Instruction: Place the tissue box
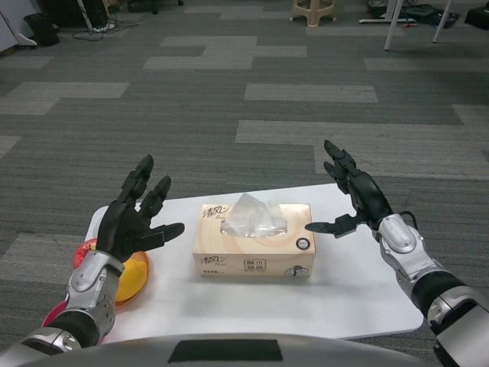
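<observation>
A peach-coloured tissue box [254, 242] with a white tissue sticking out of its top lies on the white table [336, 298], near the middle. My left hand [136, 216] hovers to the left of the box with fingers spread, holding nothing. My right hand [354, 197] is raised on the box's right side, fingers spread and thumb pointing at the box, a small gap away from it. Neither hand touches the box.
An orange plate [131, 277] with a red fruit [82, 252] sits at the table's left edge, partly behind my left forearm. A pink rim [53, 313] shows at the lower left. Grey carpet lies beyond the table, with furniture legs far back.
</observation>
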`<action>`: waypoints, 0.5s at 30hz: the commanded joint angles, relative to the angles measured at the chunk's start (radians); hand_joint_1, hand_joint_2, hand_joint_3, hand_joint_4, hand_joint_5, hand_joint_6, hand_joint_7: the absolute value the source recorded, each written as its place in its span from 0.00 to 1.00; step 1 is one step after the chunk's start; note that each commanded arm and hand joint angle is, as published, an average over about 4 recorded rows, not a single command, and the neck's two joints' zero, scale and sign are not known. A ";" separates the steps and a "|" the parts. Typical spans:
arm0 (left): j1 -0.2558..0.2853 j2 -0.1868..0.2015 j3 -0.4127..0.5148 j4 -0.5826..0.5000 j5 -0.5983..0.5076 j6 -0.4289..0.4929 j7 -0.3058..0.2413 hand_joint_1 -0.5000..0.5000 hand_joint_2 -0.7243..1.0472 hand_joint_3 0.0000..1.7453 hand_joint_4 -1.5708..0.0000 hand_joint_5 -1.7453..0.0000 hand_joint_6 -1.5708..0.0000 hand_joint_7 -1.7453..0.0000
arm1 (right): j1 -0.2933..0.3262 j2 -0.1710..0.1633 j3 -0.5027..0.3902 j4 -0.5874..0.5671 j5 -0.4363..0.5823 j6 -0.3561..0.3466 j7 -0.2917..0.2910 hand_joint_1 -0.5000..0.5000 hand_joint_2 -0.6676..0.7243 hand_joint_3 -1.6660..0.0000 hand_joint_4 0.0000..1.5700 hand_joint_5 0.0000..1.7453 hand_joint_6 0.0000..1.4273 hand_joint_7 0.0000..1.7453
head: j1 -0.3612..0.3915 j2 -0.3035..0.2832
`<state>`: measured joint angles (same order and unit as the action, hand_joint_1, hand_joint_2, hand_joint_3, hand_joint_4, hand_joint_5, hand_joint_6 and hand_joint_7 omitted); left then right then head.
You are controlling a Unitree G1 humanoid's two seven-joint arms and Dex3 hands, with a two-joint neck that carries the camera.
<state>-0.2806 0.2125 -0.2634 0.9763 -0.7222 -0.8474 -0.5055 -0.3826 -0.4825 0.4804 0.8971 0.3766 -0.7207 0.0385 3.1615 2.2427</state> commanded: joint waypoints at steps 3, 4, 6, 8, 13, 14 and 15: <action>-0.005 0.015 -0.009 -0.096 -0.005 -0.007 0.025 1.00 1.00 0.05 0.93 1.00 1.00 1.00 | 0.000 -0.005 -0.014 -0.080 0.003 -0.020 -0.028 0.26 0.45 0.71 0.00 0.00 0.00 0.00 | 0.000 0.005; -0.005 0.015 -0.009 -0.110 -0.005 -0.007 0.033 1.00 1.00 0.05 0.93 1.00 1.00 1.00 | 0.001 -0.005 -0.014 -0.091 0.003 -0.022 -0.032 0.27 0.45 0.71 0.00 0.00 0.00 0.00 | -0.001 0.006; -0.005 0.015 -0.010 -0.133 -0.006 -0.007 0.044 1.00 1.00 0.05 0.94 1.00 1.00 1.00 | 0.002 -0.005 -0.014 -0.109 0.004 -0.025 -0.040 0.29 0.45 0.71 0.00 0.00 0.00 0.00 | 0.000 0.007; -0.006 0.015 -0.011 -0.157 -0.006 -0.009 0.060 1.00 1.00 0.05 0.95 1.00 1.00 1.00 | 0.003 -0.006 -0.015 -0.129 0.005 -0.035 -0.056 0.29 0.48 0.73 0.00 0.00 0.00 0.00 | 0.001 0.009; -0.017 0.018 -0.016 -0.199 -0.008 -0.022 0.084 1.00 1.00 0.07 0.95 1.00 1.00 1.00 | 0.007 -0.008 -0.019 -0.169 0.007 -0.056 -0.088 0.29 0.50 0.76 0.00 0.00 0.00 0.00 | 0.002 0.012; -0.019 0.018 -0.017 -0.203 -0.007 -0.022 0.084 1.00 1.00 0.06 0.95 1.00 1.00 1.00 | 0.007 -0.008 -0.021 -0.172 0.007 -0.056 -0.089 0.29 0.51 0.76 0.00 0.00 0.00 0.00 | 0.001 0.016; -0.023 0.018 -0.019 -0.213 -0.007 -0.023 0.088 1.00 1.00 0.05 0.95 1.00 1.00 1.00 | 0.007 -0.009 -0.024 -0.178 0.007 -0.057 -0.091 0.29 0.52 0.76 0.00 0.00 0.00 0.00 | 0.001 0.018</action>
<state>-0.2846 0.2135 -0.2807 0.7811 -0.7264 -0.8561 -0.4262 -0.3785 -0.4849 0.4689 0.7377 0.3775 -0.7672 -0.0413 3.1629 2.2583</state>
